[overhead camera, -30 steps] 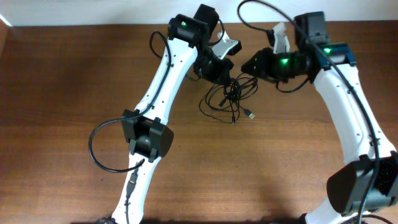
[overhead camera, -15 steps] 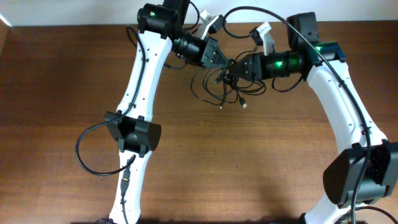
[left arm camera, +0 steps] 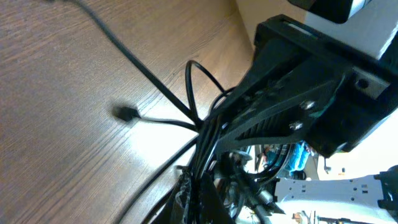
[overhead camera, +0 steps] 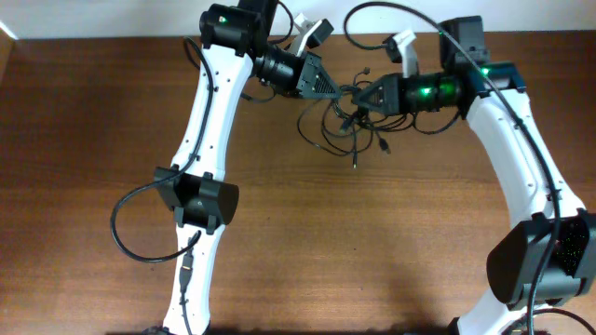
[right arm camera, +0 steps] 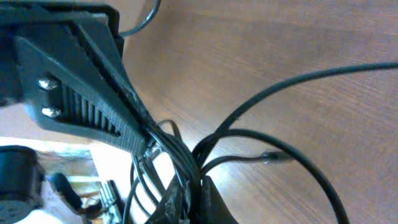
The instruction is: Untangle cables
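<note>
Just now the right gripper [overhead camera: 366,96] has clenched again on the cables [overhead camera: 345,119], after standing wider half a second ago, while the left gripper [overhead camera: 331,90] stays clamped on the same knot. The tangle sits between them at the overhead frame's upper centre, loops hanging above the table [overhead camera: 93,140]. With both sides pinched, pulling apart looks feasible.

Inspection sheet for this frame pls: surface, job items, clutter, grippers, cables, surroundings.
Surface: wooden table, bare brown wood.
Job's things: cables, thin black cords bunched in one tangle between the two grippers, with loops and plug ends trailing below.
Clutter: nothing seen.
Grippers: left gripper shut on the cables; right gripper shut on the cables; tips face each other, close together.
Cables: arm cables, thicker black loops along both arms.
Surroundings: pale strip beyond the table's far edge.
</note>
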Controlling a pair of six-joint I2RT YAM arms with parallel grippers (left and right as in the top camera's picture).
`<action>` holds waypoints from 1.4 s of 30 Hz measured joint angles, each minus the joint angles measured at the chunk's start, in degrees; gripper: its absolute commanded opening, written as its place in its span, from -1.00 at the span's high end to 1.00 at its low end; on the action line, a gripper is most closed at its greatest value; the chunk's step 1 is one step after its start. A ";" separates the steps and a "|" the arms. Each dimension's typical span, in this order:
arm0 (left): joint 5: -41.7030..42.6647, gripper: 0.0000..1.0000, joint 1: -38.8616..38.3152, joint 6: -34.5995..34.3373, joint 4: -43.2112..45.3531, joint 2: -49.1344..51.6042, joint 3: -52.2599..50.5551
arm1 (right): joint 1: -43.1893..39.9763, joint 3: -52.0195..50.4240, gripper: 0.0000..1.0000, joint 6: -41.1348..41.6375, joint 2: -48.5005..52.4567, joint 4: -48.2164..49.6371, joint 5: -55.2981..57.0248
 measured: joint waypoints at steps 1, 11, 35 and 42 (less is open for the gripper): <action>-0.85 1.00 -0.04 -0.55 -0.13 0.00 0.00 | -1.81 0.04 0.92 1.05 0.00 -1.86 -2.34; -29.51 1.00 7.96 -3.34 -2.60 0.00 0.02 | -17.57 -0.02 0.56 -3.65 -0.02 -8.70 -17.53; 25.88 1.00 5.64 -0.98 -1.70 0.00 -1.77 | 6.19 -0.04 -0.05 8.79 -0.02 5.27 15.74; 27.32 1.00 5.92 -1.64 -2.36 0.02 -1.86 | 16.35 -0.04 0.86 33.99 3.39 15.76 34.21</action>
